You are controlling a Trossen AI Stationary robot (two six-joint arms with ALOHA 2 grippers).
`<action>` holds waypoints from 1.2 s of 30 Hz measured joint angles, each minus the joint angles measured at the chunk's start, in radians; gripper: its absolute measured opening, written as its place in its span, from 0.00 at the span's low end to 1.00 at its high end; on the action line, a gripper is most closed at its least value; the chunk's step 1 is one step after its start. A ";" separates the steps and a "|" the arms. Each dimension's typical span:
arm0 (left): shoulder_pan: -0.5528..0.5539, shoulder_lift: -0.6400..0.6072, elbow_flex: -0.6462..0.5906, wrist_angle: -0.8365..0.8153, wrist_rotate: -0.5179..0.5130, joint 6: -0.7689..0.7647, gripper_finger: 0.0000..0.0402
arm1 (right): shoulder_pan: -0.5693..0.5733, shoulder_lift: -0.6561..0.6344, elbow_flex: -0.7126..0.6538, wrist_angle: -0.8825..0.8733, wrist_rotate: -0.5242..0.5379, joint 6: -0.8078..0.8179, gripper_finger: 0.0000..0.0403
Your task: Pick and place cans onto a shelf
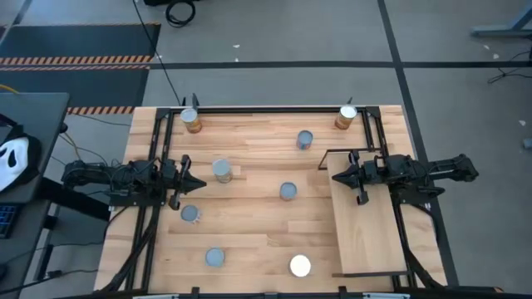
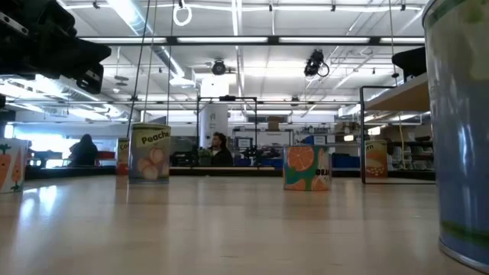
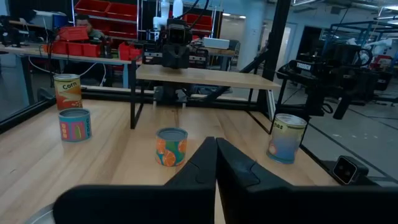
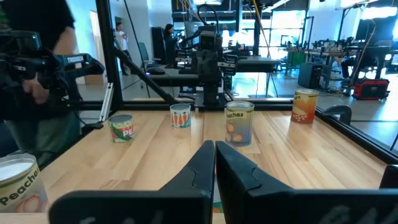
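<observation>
Eight cans stand upright on their bases on the slatted tabletop: orange-brown ones at the far left (image 1: 191, 120) and far right (image 1: 347, 116), grey ones (image 1: 305, 139) (image 1: 222, 170) (image 1: 288, 191) (image 1: 190, 214) (image 1: 215, 257), and a white-topped one (image 1: 300, 266) near the front. The shelf (image 1: 370, 224) is a pale board raised on black legs at the right. My left gripper (image 1: 197, 184) is shut and empty, between two grey cans; an orange-printed can (image 3: 171, 146) stands ahead of it. My right gripper (image 1: 337, 176) is shut and empty at the shelf's far left corner.
A black metal frame (image 1: 274, 108) runs along the table's far edge and sides. The shelf's top (image 3: 205, 76) stands above can height. Bare wood lies mid-table between the cans. People and workbenches show in the room beyond (image 4: 37, 74).
</observation>
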 joint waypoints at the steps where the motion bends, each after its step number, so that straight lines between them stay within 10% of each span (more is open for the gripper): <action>1: 0.000 0.000 0.000 0.000 0.000 0.000 0.02 | 0.000 0.000 0.000 0.000 0.000 0.000 0.05; 13: 0.002 0.006 0.000 0.181 -0.091 0.599 0.02 | 0.000 0.000 0.000 0.000 0.000 0.000 0.05; 22: 0.000 0.007 0.000 0.189 -0.086 0.278 0.02 | 0.000 0.000 0.000 0.001 0.000 0.000 0.05; 36: 0.000 0.007 0.000 0.182 -0.186 0.271 0.02 | 0.000 0.000 0.000 0.005 0.011 0.000 0.05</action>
